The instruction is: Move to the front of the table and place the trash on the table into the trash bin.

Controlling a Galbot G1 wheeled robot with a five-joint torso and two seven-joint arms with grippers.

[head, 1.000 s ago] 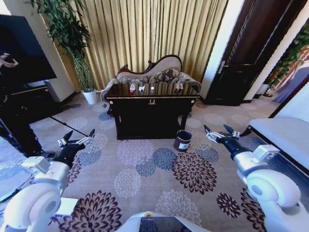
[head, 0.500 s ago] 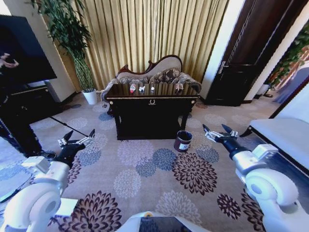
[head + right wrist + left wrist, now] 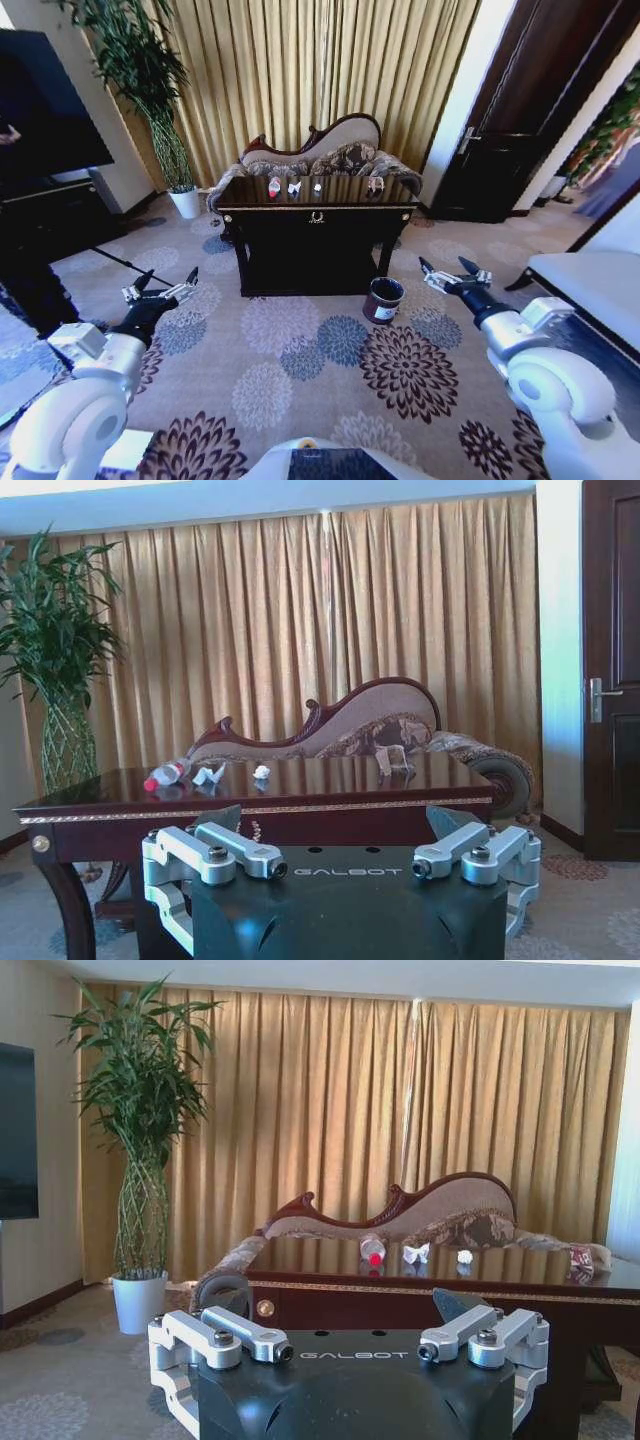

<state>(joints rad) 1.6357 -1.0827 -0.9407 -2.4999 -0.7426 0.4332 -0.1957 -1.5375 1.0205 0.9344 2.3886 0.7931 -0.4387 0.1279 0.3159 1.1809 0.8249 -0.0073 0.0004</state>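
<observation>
The table of glossy dark wood stands ahead across the carpet, its gold emblem facing me. The trash lies in a row on top: a clear bottle with a red cap, white paper bits and a reddish packet. In the wrist views the bottle and paper bits lie on the table. The trash bin sits on the floor by the table's right front leg. My left gripper and right gripper hang open and hold nothing, well short of the table.
A sofa stands behind the table before gold curtains. A white plant pot with tall bamboo is at the back left, a dark TV unit at the left, a dark door and a white bench at the right. Flowered carpet lies open ahead.
The whole head picture has shifted: the table and bin stand a little nearer and lower right. Both arms keep the same raised, open pose.
</observation>
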